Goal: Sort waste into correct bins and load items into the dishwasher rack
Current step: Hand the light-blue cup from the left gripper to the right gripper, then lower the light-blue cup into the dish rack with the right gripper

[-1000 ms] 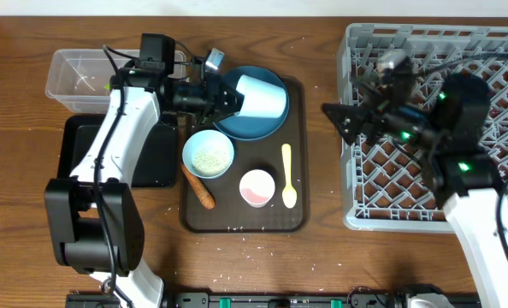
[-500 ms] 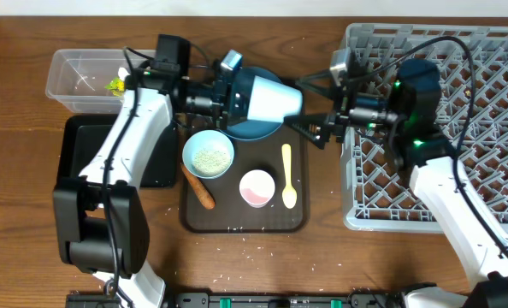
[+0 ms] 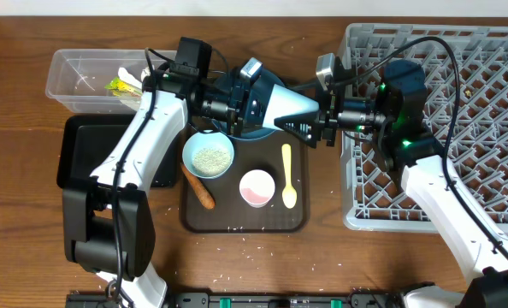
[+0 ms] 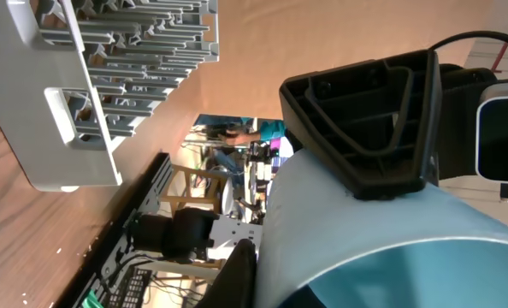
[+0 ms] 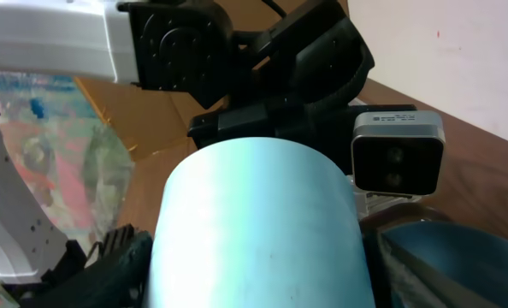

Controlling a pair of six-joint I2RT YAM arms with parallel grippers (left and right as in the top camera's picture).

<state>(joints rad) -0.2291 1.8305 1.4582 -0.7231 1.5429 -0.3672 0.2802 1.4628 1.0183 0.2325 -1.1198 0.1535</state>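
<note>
The left gripper (image 3: 247, 104) clamps the rim of the light blue cup (image 3: 285, 104), which lies sideways in the air above the blue plate (image 3: 240, 131) at the far end of the brown tray (image 3: 237, 224). The right gripper (image 3: 309, 109) has its fingers spread around the cup's base, and I cannot tell whether they are gripping it.

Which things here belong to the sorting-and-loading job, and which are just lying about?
Job: light blue cup, blue plate, bowl, pink cup, spoon, carrot stick, scraps, clear tub, black tray, rack, brown serving tray.
Lying about: nothing.
</note>
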